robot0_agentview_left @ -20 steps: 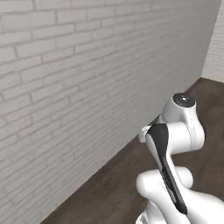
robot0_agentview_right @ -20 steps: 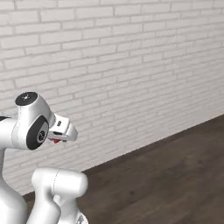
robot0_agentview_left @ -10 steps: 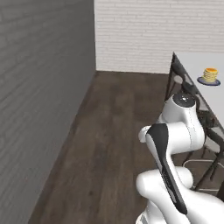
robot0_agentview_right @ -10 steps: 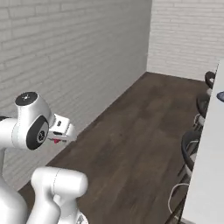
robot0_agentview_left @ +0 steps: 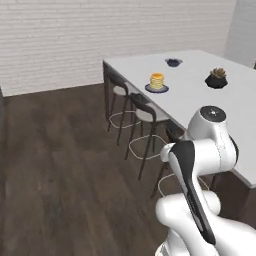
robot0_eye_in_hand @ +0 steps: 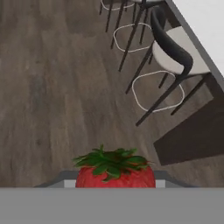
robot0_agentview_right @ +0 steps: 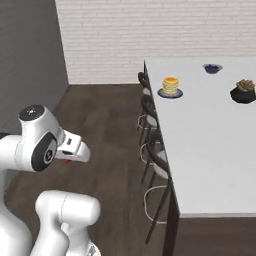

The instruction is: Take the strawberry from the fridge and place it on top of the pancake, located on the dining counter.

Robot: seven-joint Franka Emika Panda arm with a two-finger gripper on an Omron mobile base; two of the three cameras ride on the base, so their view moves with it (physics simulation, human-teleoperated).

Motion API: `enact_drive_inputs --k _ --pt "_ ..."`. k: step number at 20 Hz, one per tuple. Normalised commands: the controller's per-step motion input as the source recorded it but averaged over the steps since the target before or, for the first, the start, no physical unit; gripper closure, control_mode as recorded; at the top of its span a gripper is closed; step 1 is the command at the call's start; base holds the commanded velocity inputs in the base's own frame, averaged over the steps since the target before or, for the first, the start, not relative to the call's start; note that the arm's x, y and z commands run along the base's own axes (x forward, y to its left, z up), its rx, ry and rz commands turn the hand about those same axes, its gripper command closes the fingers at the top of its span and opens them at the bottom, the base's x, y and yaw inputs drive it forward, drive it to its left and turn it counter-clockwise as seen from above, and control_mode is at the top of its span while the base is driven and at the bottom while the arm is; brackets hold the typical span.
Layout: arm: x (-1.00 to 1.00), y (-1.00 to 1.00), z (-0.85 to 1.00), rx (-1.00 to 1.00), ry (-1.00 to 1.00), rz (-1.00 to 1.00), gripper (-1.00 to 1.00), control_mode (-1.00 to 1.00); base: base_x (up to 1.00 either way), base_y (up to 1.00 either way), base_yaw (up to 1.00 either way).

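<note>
A red strawberry [robot0_eye_in_hand: 114, 174] with a green leafy top sits between the fingers of my gripper [robot0_eye_in_hand: 114, 183], which is shut on it. From the right base view the hand hangs beside the arm over the dark floor, left of the dining counter [robot0_agentview_right: 200, 145]. A stack of golden pancake [robot0_agentview_right: 170, 85] rests on a dark plate near the far left side of the white counter top. The same pancake [robot0_agentview_left: 157, 81] stands on the dining counter [robot0_agentview_left: 200, 100] in the left base view. The fridge is out of view.
A small dark bowl [robot0_agentview_right: 212, 68] and a potted plant [robot0_agentview_right: 243, 91] stand farther along the counter. Dark stools [robot0_agentview_left: 145, 112] line the counter's left side, one stool [robot0_eye_in_hand: 175, 54] just ahead of the hand. Dark wood floor [robot0_agentview_left: 60, 165] lies open to the left, a white brick wall behind.
The whole picture has swung as the base turned: the brick wall gave way to the dining counter with the pancake. The gripper has kept its hold on the strawberry.
</note>
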Motion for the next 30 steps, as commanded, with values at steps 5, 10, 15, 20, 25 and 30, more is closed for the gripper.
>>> enact_drive_inputs --k 5,10,15,20,25,30 --pt "0.00 0.00 0.00 0.00 0.00 0.00 1.00 1.00 1.00 0.97 -0.42" --pt "0.00 0.00 0.00 0.00 0.00 0.00 1.00 1.00 1.00 1.00 -0.41" --pt "0.00 0.00 0.00 0.00 0.00 0.00 1.00 1.00 1.00 0.84 -0.58" --pt "0.00 0.00 0.00 0.00 0.00 0.00 1.00 1.00 1.00 0.82 -0.59" --pt "0.00 0.00 0.00 0.00 0.00 0.00 1.00 1.00 0.85 0.76 -0.64" --pt "0.00 0.00 0.00 0.00 0.00 0.00 1.00 1.00 0.64 0.62 -0.72"
